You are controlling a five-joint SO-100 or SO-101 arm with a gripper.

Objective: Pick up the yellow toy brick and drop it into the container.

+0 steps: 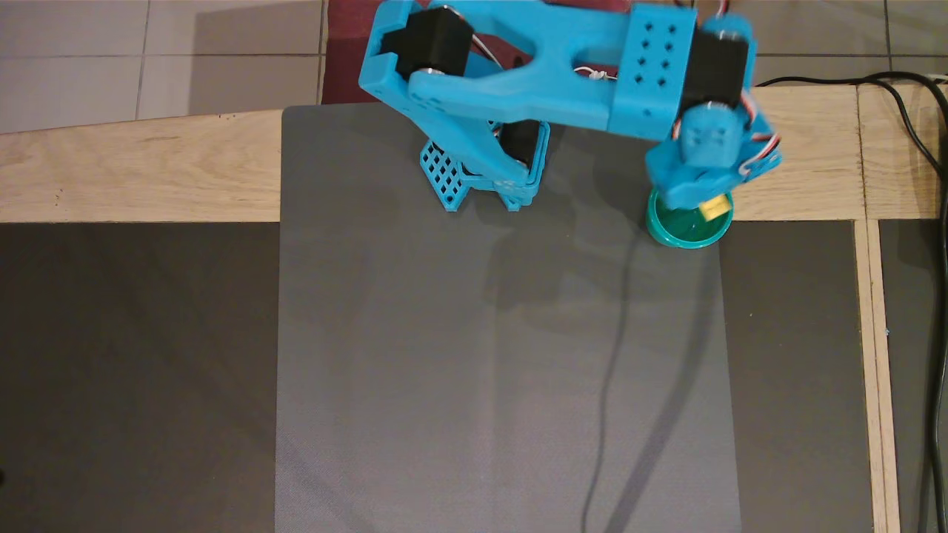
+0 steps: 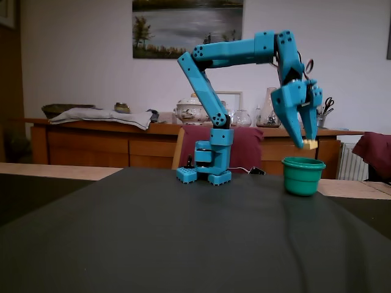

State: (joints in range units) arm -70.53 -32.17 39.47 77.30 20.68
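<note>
Dark grey rectangular mat [image 2: 153, 232] on the wooden table: foreground bare. Round teal-green plastic cup [image 2: 303, 176], upright near the mat's right edge in the fixed view. Blue 2-finger gripper [image 2: 307, 144], pointing down just above the cup's rim, fingers clamped on 1 small yellow plastic toy brick [image 2: 310, 144], held clear of the cup. Behind, a wooden sideboard [image 2: 91, 143].

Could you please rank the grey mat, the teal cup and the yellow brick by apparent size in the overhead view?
1. Grey mat, by far the largest.
2. Teal cup, partly hidden under the pincer.
3. Yellow brick, smallest, though held above the cup and so nearer the camera.
</note>
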